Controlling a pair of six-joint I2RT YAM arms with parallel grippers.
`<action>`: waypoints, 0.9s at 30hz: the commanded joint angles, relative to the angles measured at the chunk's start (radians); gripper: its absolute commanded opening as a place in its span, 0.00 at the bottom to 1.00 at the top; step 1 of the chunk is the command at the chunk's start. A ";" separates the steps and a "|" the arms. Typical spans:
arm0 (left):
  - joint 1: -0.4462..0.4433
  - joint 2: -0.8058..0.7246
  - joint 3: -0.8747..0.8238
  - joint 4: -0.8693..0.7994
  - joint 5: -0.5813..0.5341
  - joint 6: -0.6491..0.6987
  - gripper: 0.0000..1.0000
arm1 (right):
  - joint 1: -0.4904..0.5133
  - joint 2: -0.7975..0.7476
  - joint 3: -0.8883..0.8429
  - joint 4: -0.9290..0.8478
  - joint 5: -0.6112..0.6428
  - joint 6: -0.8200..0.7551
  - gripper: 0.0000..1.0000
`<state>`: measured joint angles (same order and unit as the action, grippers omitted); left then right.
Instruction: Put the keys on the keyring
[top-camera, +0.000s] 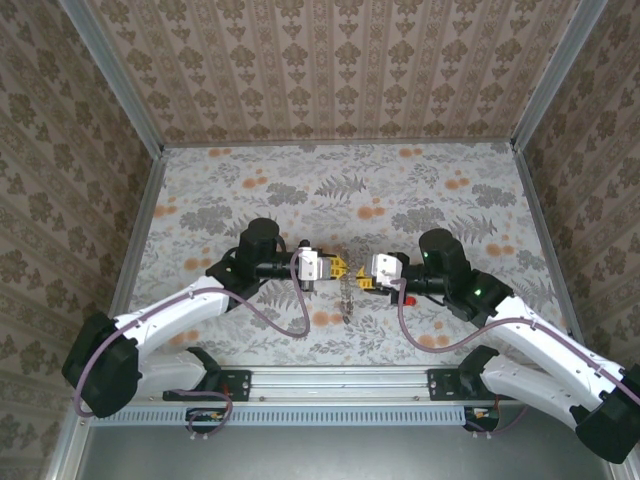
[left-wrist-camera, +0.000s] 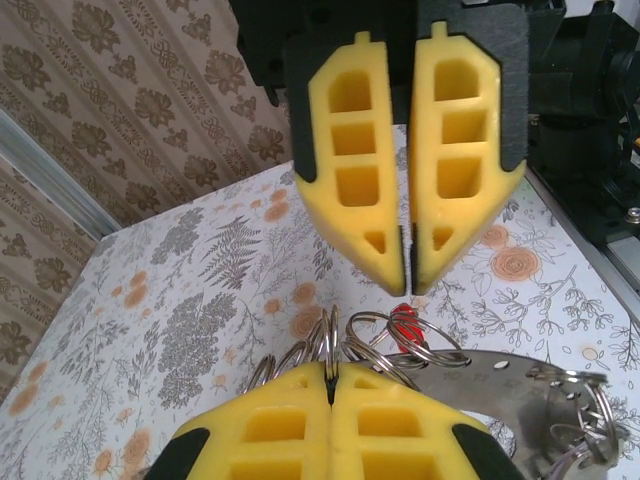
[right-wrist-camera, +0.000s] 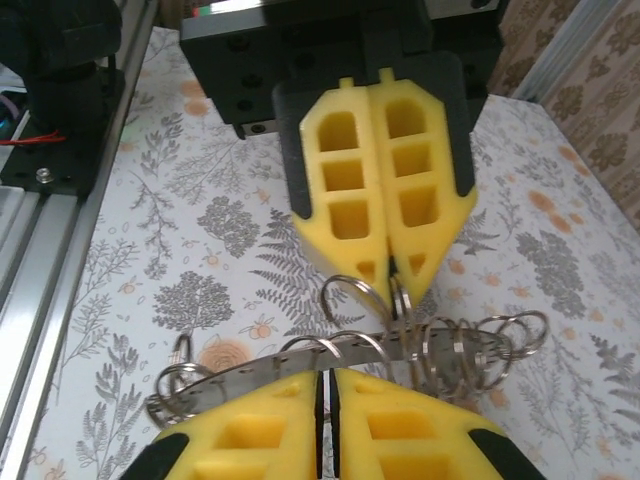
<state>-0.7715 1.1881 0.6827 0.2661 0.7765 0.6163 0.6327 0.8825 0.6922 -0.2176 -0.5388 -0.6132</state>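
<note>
- Top external view: the left gripper (top-camera: 340, 267) and the right gripper (top-camera: 360, 275) meet tip to tip over the middle of the floral table (top-camera: 300, 180).
- The keyring (top-camera: 348, 300) starts between the two sets of fingertips. It reads as a narrow silvery strip. Its long axis runs from the fingertips toward the arm bases at the near edge.
- Left wrist view: the left gripper (left-wrist-camera: 330, 372) is closed, its yellow pads pinching a wire split ring of the keyring (left-wrist-camera: 490, 375) at their tips.
- The keyring here is a flat, grey metal strip with small holes along it. It carries a cluster of split rings at the pinched end and more at the far end. The strip points away to the lower right, clear of the table.
- A small red piece (left-wrist-camera: 403, 322) on the table shows through the rings, just below the right gripper (left-wrist-camera: 410, 275). That gripper's pads stand nearly together, leaving a thin slit.
- Right wrist view: the right gripper (right-wrist-camera: 325, 372) shows the same thin slit. Whether it pinches anything cannot be told.
- The keyring (right-wrist-camera: 290, 355) crosses just at these fingertips, its long axis running left to right, with the left end lower.
- The left gripper (right-wrist-camera: 390, 270) clamps a ring above the strip.
</note>
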 joint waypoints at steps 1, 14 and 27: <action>0.003 -0.026 0.023 0.039 -0.008 -0.030 0.00 | -0.001 -0.013 -0.001 -0.043 -0.061 -0.004 0.15; 0.003 -0.045 0.013 0.039 -0.019 -0.004 0.00 | -0.068 0.030 -0.011 0.060 -0.113 0.146 0.48; -0.003 -0.026 0.017 0.051 -0.094 -0.028 0.00 | -0.058 0.102 -0.025 0.145 -0.257 0.227 0.38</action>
<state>-0.7719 1.1690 0.6827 0.2695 0.7055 0.6037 0.5674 0.9802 0.6655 -0.0910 -0.7208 -0.3985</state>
